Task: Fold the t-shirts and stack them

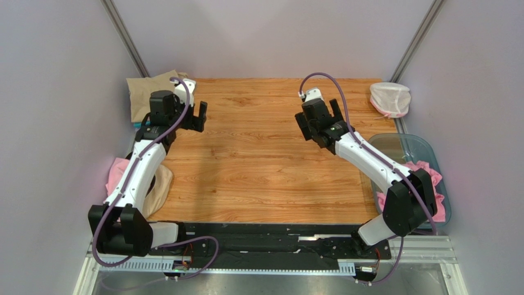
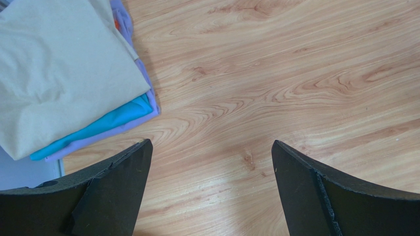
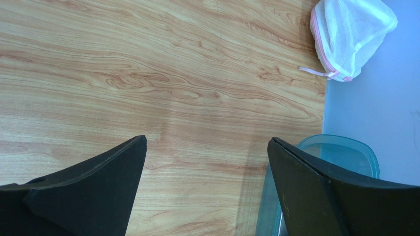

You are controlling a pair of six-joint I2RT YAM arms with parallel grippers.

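A folded stack of t-shirts lies at the table's far left corner, with a tan-beige t-shirt (image 1: 149, 91) on top. In the left wrist view the tan t-shirt (image 2: 59, 69) lies over a teal t-shirt (image 2: 98, 129) and a lilac t-shirt (image 2: 144, 78). My left gripper (image 1: 195, 117) (image 2: 211, 143) is open and empty over bare wood just right of the stack. My right gripper (image 1: 320, 123) (image 3: 207, 139) is open and empty over the table's right half. A crumpled pink t-shirt (image 1: 430, 178) lies in the tub at the right. Pink cloth (image 1: 115, 174) and tan cloth (image 1: 162, 187) lie under my left arm.
A clear bluish plastic tub (image 1: 400, 147) (image 3: 345, 152) stands at the right edge, close to my right gripper. A small white net pouch (image 1: 389, 98) (image 3: 352, 34) lies at the far right corner. Grey walls close in on the wooden table (image 1: 258, 166) on three sides.
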